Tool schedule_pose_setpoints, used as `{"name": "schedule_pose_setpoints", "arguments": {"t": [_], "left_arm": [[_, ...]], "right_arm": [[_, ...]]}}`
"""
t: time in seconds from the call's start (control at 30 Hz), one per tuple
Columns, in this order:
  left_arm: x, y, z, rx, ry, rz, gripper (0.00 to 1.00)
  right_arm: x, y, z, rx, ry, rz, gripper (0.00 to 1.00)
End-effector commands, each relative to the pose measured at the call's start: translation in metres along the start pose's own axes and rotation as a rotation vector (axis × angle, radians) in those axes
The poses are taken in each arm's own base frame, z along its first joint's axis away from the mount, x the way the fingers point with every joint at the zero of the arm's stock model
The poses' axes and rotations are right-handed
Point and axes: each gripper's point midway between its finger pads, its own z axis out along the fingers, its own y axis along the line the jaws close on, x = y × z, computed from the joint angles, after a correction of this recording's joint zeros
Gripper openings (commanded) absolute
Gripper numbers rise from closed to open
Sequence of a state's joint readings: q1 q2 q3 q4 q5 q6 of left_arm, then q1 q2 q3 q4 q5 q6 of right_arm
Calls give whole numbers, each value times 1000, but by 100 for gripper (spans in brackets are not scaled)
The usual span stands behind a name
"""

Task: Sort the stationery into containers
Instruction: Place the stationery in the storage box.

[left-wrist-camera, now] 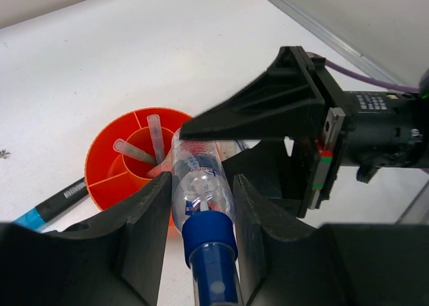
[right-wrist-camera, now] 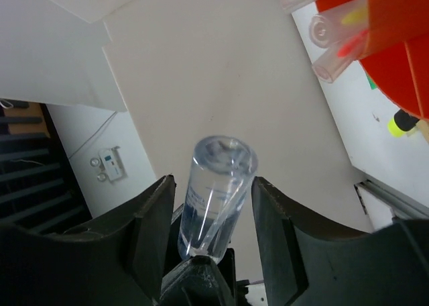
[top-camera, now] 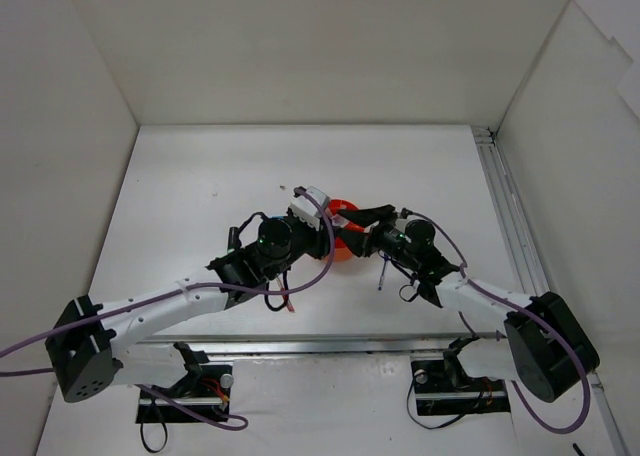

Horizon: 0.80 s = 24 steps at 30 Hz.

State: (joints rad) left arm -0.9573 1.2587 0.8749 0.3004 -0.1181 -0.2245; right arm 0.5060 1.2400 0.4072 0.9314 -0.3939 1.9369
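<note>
Blue-white marker [left-wrist-camera: 198,175], clear-capped: barrel clenched in left end effector [left-wrist-camera: 200,193] just above rim of orange tub [left-wrist-camera: 100,155], cap end between fingers of right end effector [right-wrist-camera: 213,185], grip there undeterminable; apparently a handover for re-aiming.

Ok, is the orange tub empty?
No, the left wrist view shows at least two pens leaning inside the orange tub.
</note>
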Motion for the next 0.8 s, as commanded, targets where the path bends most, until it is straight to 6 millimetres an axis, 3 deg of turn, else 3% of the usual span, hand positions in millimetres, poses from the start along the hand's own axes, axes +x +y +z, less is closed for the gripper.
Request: {"name": "schedule_pose_setpoints", "arguments": {"t": [0.0,0.1,0.17,0.2,0.23,0.3,0.33,0.43,0.47,0.5,0.53,0.57,0.63,0.67,0.73,0.77], "left_arm": [[-60,-3,-22,37,-159,-103,0],[-69,0,-32,36,-156,-121,0],[-60,10,-37,-21,-70,-130,0],[-74,14,-41,-52,-78,-141,0],[-57,20,-44,-91,7,-147,0],[-66,30,-46,-158,43,-172,0],[-50,42,-50,-210,124,-190,0],[-43,62,-51,-270,219,-230,0],[-44,61,-47,-249,244,-240,0],[-44,64,-46,-249,258,-240,0],[-38,71,-47,-274,291,-238,0],[-39,81,-41,-303,308,-249,0],[-30,85,-41,-321,375,-245,0],[-30,88,-33,-310,401,-240,0],[-27,87,-27,-289,433,-238,0],[-24,78,-18,-223,460,-232,0]], "right_arm": [[21,44,0,-139,68,-111,48],[9,39,1,-130,37,-125,67],[-7,27,0,-105,-8,-104,84],[-15,24,-2,-102,-34,-105,98],[-24,27,-4,-112,-60,-118,98],[-32,27,-9,-121,-89,-170,98],[-36,35,-14,-145,-110,-227,98],[-37,60,-23,-176,-150,-394,98],[-45,45,-22,-86,-184,-415,98],[-49,45,-25,-45,-212,-458,98],[-45,68,-32,-50,-241,-604,98],[-57,40,-39,118,-275,-631,98],[-68,70,-63,157,-422,-830,98],[-83,66,-77,233,-513,-878,98],[-85,85,-101,230,-610,-993,98],[-89,82,-109,265,-636,-1024,98]]}}
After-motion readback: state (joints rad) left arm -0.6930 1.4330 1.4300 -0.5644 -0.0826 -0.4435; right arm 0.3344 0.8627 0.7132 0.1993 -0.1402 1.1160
